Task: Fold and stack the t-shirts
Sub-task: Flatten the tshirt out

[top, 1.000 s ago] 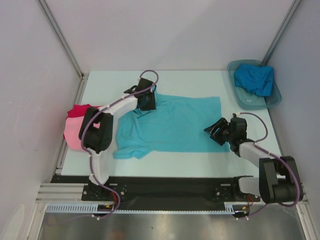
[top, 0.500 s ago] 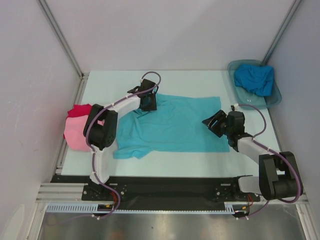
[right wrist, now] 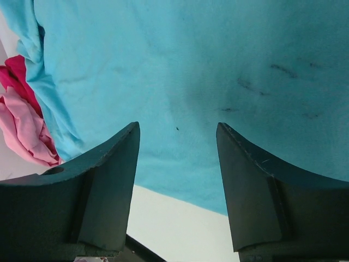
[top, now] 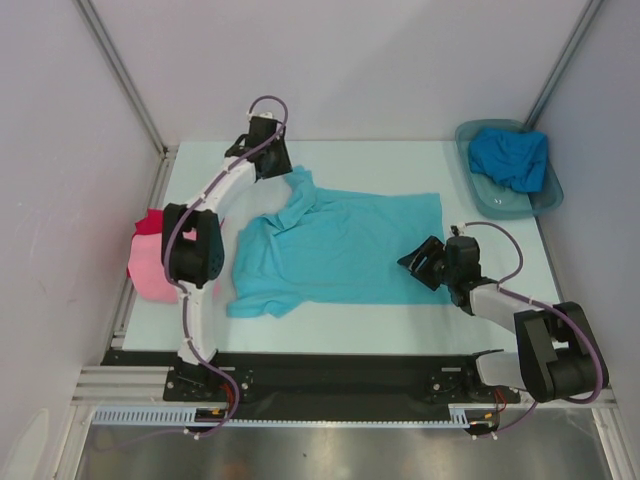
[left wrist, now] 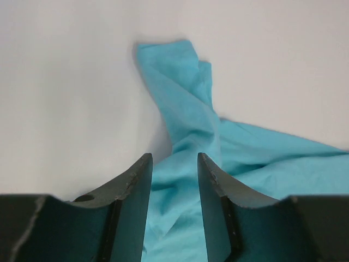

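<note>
Two pairs of fingers, both empty. The left fingers (left wrist: 133, 191) stand partly apart over the bunched far sleeve of the soft turquoise short-sleeved t-shirt (top: 340, 245). The sleeve's twisted tip reaches past them onto the bare pale tabletop (top: 400, 165), and nothing looks pinched. The right fingers (right wrist: 109, 180) are spread wide above the shirt's hem end, with cloth under and ahead of them and its near edge just behind their tips.

Judged from this, the turquoise shirt is laid out but not yet folded, and its far sleeve needs flattening first. Beyond the shirt from the right fingers, a pink cotton t-shirt (top: 150, 270) and a red one (top: 155, 220) sit together at the tabletop's edge. Whether they are neatly folded I cannot tell. The deeper blue t-shirt (top: 510, 155) lies crumpled in the grey translucent plastic tub (top: 497, 205), well off to the right of the right fingers, apparently untouched.

Open tabletop lies ahead of the left fingers. The pink shirt overhangs its edge, and only a narrow strip remains behind the right fingers.
</note>
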